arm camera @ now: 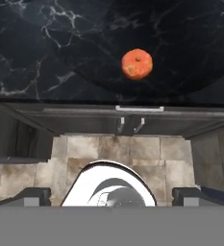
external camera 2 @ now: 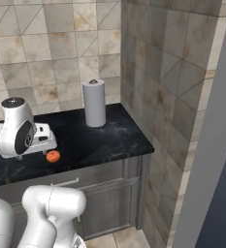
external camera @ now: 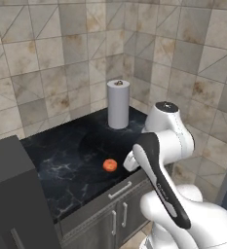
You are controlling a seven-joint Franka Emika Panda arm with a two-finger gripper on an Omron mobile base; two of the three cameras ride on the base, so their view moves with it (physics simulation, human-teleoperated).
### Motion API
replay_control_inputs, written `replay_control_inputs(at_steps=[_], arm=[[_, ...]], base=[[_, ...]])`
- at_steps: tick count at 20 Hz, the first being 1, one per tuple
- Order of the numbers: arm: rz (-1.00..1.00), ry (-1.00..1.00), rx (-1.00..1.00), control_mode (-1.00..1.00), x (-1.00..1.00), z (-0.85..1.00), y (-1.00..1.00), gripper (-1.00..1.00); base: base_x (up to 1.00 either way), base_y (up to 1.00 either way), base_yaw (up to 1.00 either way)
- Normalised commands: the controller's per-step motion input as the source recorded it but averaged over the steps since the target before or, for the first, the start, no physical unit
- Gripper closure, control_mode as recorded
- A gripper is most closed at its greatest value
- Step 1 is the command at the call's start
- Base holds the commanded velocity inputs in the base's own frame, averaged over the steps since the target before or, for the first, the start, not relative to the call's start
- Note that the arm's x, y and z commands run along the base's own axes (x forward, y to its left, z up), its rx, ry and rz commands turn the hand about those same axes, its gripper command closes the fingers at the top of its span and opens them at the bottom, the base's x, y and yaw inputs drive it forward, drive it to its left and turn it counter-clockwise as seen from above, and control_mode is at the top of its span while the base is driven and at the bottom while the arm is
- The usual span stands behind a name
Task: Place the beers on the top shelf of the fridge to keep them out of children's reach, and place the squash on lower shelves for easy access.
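Gripper (arm camera: 111, 196): jaws fully apart, nothing held, positioned above the floor off the front edge of the counter (external camera: 66, 160). Squash (arm camera: 137, 64) rests on the counter near its front edge; paper towel roll (external camera: 118, 104) stands at the back edge.

The squash (external camera: 110, 165) sits alone on the black marble counter (external camera: 61, 165), near its front edge, just left of the white arm (external camera: 166, 160). A grey paper towel roll (external camera: 118, 104) stands upright at the far side by the tiled wall (external camera: 47, 58). Grey cabinet doors (external camera: 116, 219) run below the counter
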Motion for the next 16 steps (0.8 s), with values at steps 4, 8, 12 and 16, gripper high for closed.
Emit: replay_control_inputs(at_steps=[4, 8, 12, 16], arm=[[0.0, 0.0, 0.0, -1.0, 0.35, -0.19, 0.12, -1.0], [0.0, 0.01, 0.0, -1.0, 0.37, -0.11, 0.11, -1.0], [0.0, 0.0, 0.0, -1.0, 0.36, -0.17, 0.15, -1.0], [0.0, 0.0, 0.0, -1.0, 0.34, -0.24, 0.18, -1.0]], base=[[0.0, 0.0, 0.0], [0.0, 0.0, 0.0], [0.0, 0.0, 0.0], [0.0, 0.0, 0.0]])
